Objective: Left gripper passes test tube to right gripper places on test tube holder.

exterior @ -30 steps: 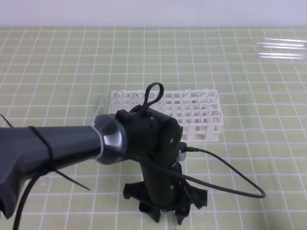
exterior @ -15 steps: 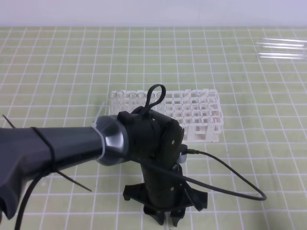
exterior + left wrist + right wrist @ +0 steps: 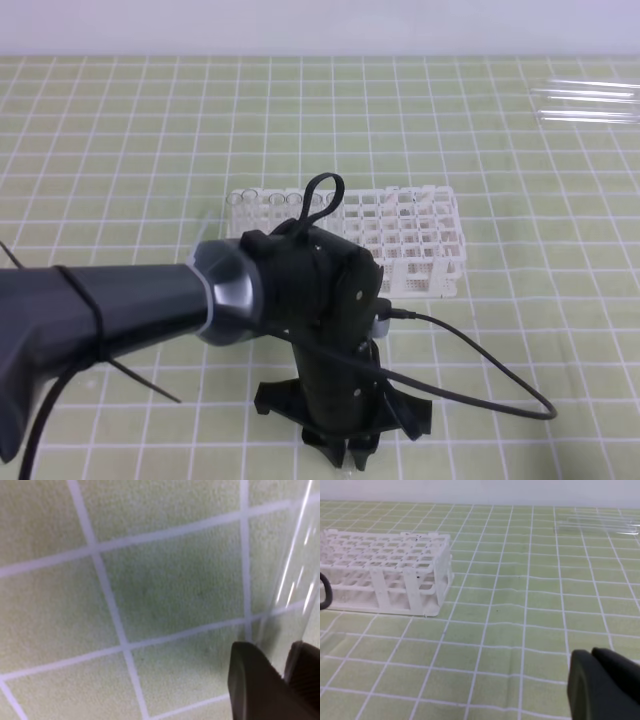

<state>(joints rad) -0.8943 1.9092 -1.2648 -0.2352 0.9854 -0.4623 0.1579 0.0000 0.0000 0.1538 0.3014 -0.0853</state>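
Counts: two grippers, one test tube holder, one test tube in play. There are also spare clear tubes on the desk at the upper right of the high view; they lie left-right and their number is too blurry to count.

In the left wrist view the test tube sits at the right edge. Its long axis runs steeply from top right down to the lower right, and it is thin clear glass with bright streaks. Its ends are out of frame.

The left gripper has both fingers pinched onto the tube's lower part, grasping it. In the high view it is at bottom centre, in front of the holder.

The right gripper is clenched and holds nothing, at the lower right of its own view. The holder is white, with a grid of holes, and stands mid-desk.
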